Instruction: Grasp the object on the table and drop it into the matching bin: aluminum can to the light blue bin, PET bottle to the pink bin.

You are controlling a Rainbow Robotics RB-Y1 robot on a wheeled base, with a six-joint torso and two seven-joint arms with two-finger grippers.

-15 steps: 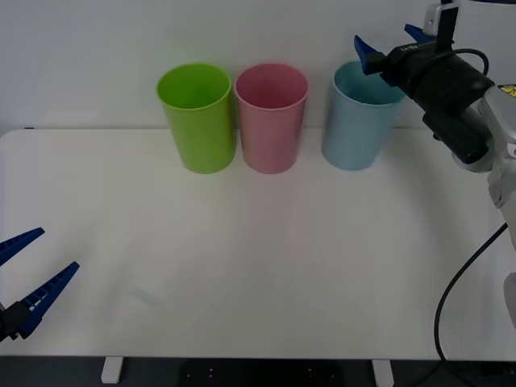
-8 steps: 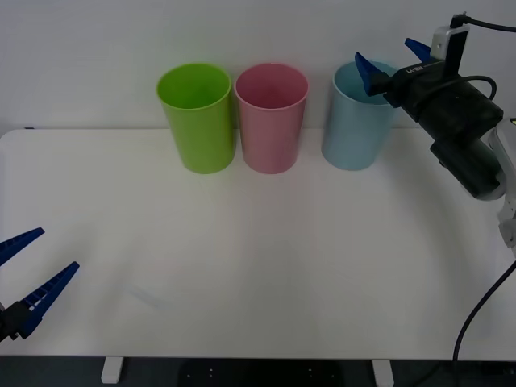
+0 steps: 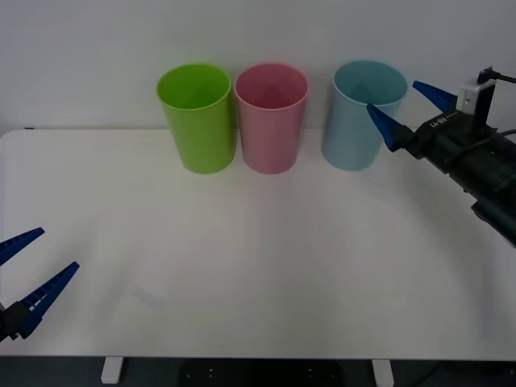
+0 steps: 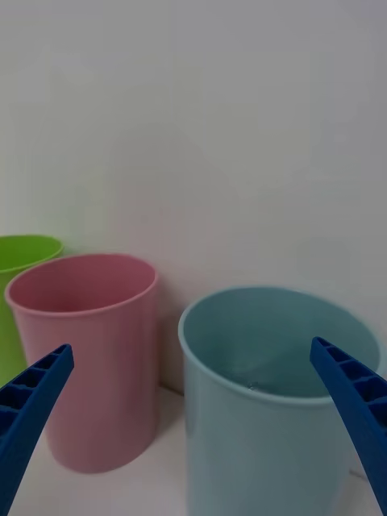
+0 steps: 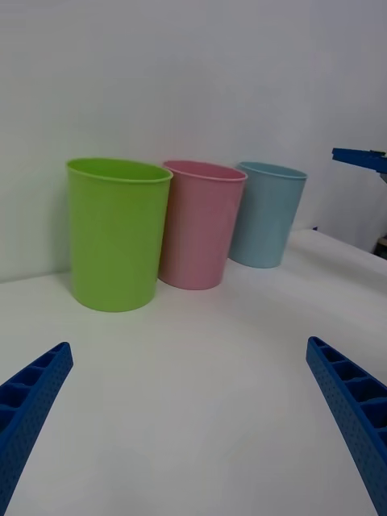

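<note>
broadly, the white surface (image 3: 258, 266) spreads wide, and three tall bins stand in a row along its far edge. a lime green bin (image 3: 197, 117) is leftmost, the pink bin (image 3: 271, 117) stands just beside it in the middle, and the light blue bin (image 3: 361, 113) stands a little apart toward the far right corner. the right gripper (image 3: 409, 106) hangs beside the light blue bin's right side near its rim, its blue ribbed fingers spread wide with nothing between them. the left gripper (image 3: 28, 274) hangs well above the surface at the near left corner, fingers also spread and empty. a small glint inside the light blue bin in the right wrist view may be the can (image 4: 252, 385), too small to tell for sure.
</note>
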